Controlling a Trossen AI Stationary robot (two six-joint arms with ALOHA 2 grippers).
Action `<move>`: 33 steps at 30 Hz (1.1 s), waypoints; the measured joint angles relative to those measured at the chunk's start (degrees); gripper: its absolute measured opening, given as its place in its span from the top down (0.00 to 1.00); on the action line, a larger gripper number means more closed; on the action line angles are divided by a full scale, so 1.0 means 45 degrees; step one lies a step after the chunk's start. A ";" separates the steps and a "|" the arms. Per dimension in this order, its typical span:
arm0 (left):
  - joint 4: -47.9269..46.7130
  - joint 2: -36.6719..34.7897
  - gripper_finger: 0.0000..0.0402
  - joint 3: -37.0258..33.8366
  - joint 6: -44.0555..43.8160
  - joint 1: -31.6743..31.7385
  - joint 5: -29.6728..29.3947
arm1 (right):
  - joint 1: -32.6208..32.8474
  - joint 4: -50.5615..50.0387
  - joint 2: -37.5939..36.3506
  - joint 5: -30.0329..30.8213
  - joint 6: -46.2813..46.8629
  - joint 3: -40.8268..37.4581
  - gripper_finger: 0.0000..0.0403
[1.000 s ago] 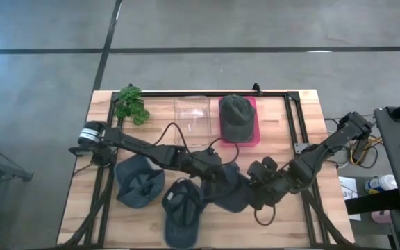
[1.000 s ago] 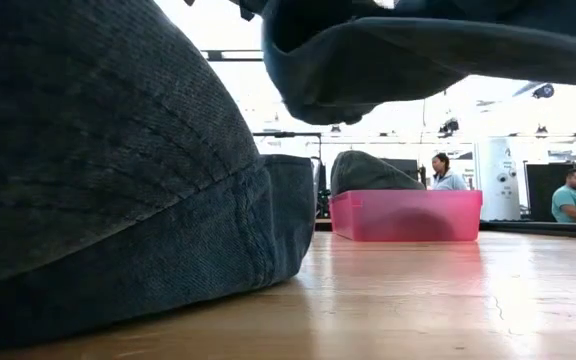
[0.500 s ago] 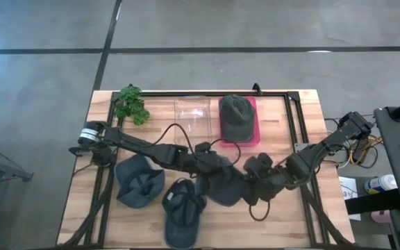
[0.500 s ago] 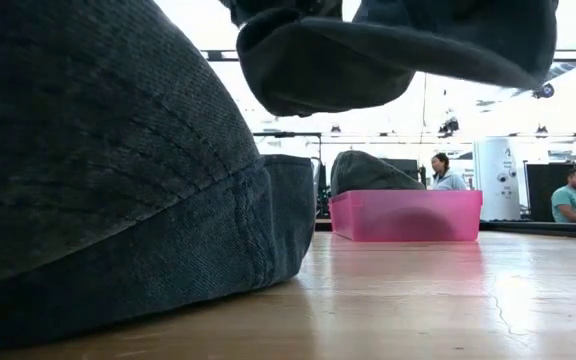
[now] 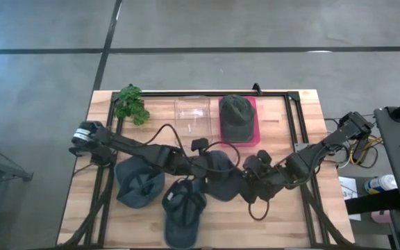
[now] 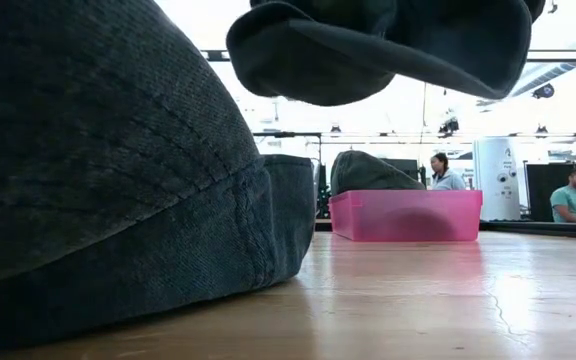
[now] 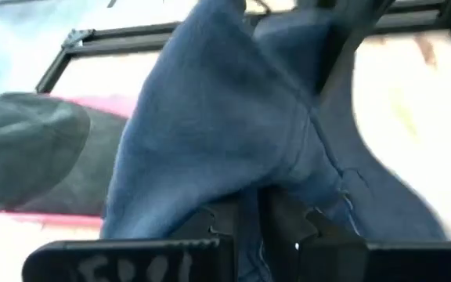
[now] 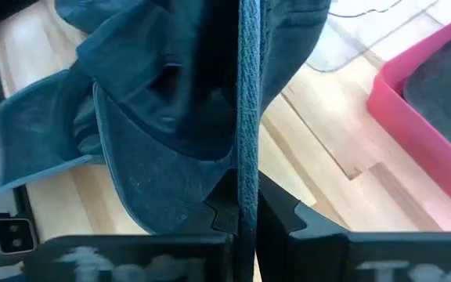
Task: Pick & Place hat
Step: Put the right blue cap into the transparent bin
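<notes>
Left gripper (image 7: 250,223): clamped on blue cap (image 5: 221,177), lifted off the table (image 5: 290,222).
Right gripper (image 8: 245,211): pinching the same cap's edge.
Pink bin (image 5: 250,136): holds an olive cap (image 5: 237,115).

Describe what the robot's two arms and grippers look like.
Both arms are dark, slim and jointed, with black cables looping along them. The left arm has a pale ring at its base end; wires show near the right arm's base. The left gripper has two dark fingers with toothed inner edges and white lettering on its body. The right gripper looks alike, with blurred pale markings.
</notes>
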 joint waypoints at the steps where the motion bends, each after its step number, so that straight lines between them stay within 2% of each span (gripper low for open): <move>1: 0.0101 0.0017 0.90 -0.0131 -0.0040 0.0068 0.0003 | 0.0000 0.0178 0.0000 -0.0013 -0.0166 0.0004 0.97; 7: 0.0858 0.0167 0.90 -0.0403 0.0464 0.0424 -0.0019 | -0.0015 0.1535 -0.0015 0.0001 -0.1934 0.0004 0.97; 11: 0.0491 -0.0032 0.90 -0.0066 0.1324 0.0393 -0.0154 | -0.0026 0.1154 -0.0044 0.0031 -0.1978 0.0004 0.97; 14: 0.0258 -0.0130 0.90 0.0233 0.1456 0.0366 0.0033 | -0.0024 0.1200 -0.0044 0.0619 -0.2041 0.0011 0.97; 17: -0.0573 -0.0125 0.90 0.0531 0.1528 0.0298 0.0130 | -0.0025 0.1195 -0.0054 0.1300 -0.2091 0.0068 0.97; 27: -0.4263 -0.0621 0.90 0.1989 0.1480 0.0113 0.0092 | -0.0039 0.1133 -0.0068 0.2041 -0.2272 0.0053 0.97; 33: -0.6250 -0.0998 0.90 0.2429 0.0075 -0.0075 0.0096 | -0.0040 0.1143 -0.0073 0.2043 -0.2280 0.0053 0.97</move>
